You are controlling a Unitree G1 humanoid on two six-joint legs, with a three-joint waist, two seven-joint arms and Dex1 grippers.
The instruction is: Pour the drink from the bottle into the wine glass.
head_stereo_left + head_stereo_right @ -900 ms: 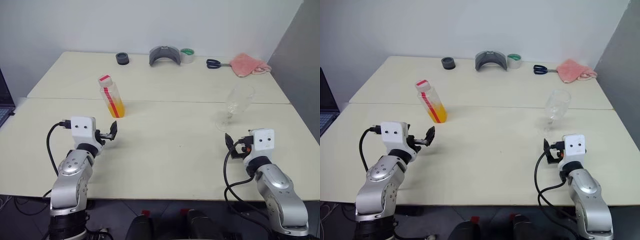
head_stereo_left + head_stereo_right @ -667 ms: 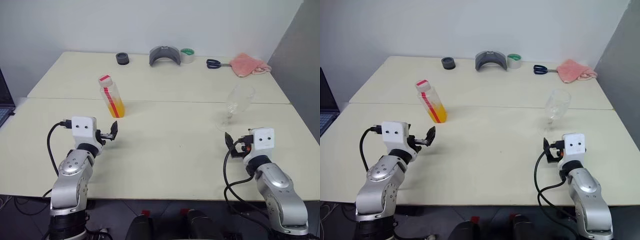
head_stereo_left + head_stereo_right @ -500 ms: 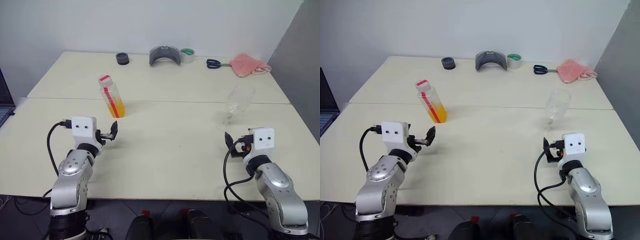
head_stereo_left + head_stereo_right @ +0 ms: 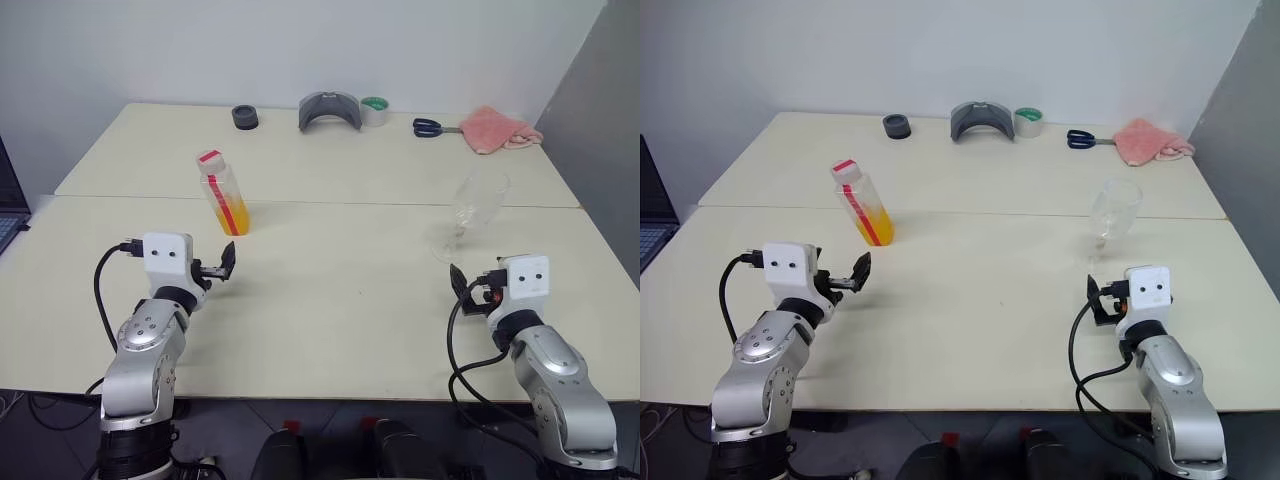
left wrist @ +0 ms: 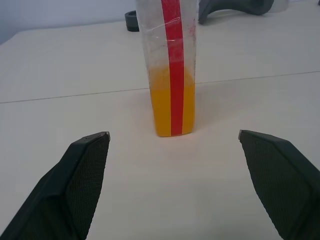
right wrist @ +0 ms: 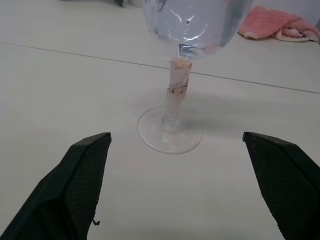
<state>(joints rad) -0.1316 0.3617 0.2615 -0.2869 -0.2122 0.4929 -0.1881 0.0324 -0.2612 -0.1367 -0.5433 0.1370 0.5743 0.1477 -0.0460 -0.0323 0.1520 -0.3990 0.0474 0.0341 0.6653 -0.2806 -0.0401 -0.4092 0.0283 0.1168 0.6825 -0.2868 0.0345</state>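
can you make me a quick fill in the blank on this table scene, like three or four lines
1. The bottle holds a liquid coloured ____.
2. The wine glass stands on the table, and its bowl is ____ of drink.
3. The left gripper faces the bottle with its fingers ____.
4. The scissors lie beside a ____ cloth.

Missing words: orange; empty; open; pink

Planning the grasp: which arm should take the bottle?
Left. Its open claw faces the bottle, which stands centred between its fingers just ahead. The right claw, also open, faces the glass across the table.
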